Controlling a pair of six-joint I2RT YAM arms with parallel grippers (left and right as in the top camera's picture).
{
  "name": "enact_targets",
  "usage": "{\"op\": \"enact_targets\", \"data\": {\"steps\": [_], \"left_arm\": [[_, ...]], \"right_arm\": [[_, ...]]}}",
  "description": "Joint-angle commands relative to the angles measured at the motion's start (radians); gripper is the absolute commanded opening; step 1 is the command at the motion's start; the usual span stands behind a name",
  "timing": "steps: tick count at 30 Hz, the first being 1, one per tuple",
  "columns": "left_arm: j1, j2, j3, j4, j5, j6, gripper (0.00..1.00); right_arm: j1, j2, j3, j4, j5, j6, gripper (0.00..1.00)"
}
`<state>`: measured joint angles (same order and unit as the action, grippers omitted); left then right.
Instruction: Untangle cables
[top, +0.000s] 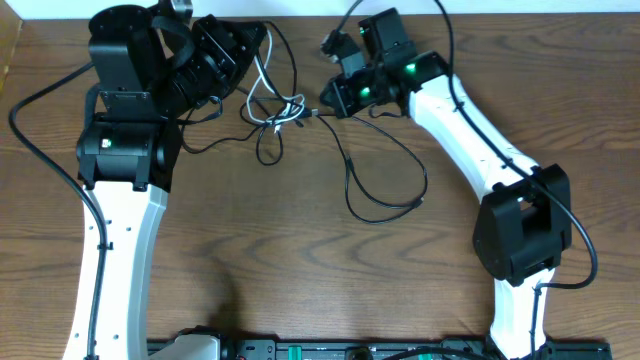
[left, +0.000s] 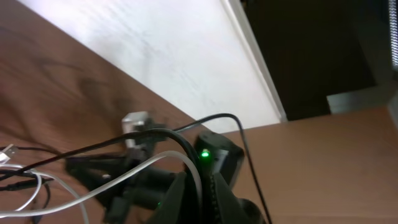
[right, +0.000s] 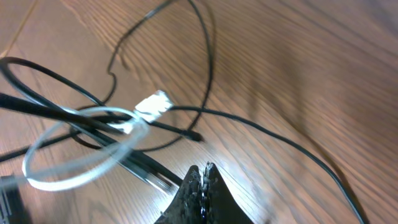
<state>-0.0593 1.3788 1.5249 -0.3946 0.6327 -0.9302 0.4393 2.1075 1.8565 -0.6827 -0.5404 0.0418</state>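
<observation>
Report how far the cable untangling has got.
Done: little; one black cable lies looped away from the knot. In hand: the left gripper is shut on the white cable; the right gripper is shut beside the knot, whether on a cable I cannot tell. Left: white and black cables are crossed at that knot.

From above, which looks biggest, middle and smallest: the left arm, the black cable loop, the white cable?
1. Left arm, by far the largest.
2. Black cable loop, thin but spread wide.
3. White cable, a small tangle.
</observation>
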Motion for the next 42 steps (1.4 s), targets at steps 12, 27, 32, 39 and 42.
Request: {"op": "enact_targets", "data": {"steps": [12, 27, 32, 39, 42], "left_arm": [[0.001, 0.005, 0.027, -0.060, -0.095, 0.014, 0.08], [0.001, 0.005, 0.027, -0.061, -0.095, 0.011, 0.08], [0.001, 0.005, 0.027, -0.061, -0.095, 0.011, 0.08], [0.001, 0.005, 0.027, -0.061, -0.095, 0.011, 0.08], [0.001, 0.005, 0.027, -0.061, -0.095, 0.011, 0.08]], "right_arm": [[0.021, -0.027, -0.003, -0.019, -0.124, 0.149, 0.47], [0.176, 0.004, -0.004, 0.071, 0.076, 0.563, 0.55], [0.193, 0.013, -0.004, 0.127, 0.107, 0.609, 0.55], [0.213, 0.052, -0.004, 0.164, 0.169, 0.660, 0.50], [0.214, 0.069, -0.004, 0.190, 0.172, 0.661, 0.48]]}}
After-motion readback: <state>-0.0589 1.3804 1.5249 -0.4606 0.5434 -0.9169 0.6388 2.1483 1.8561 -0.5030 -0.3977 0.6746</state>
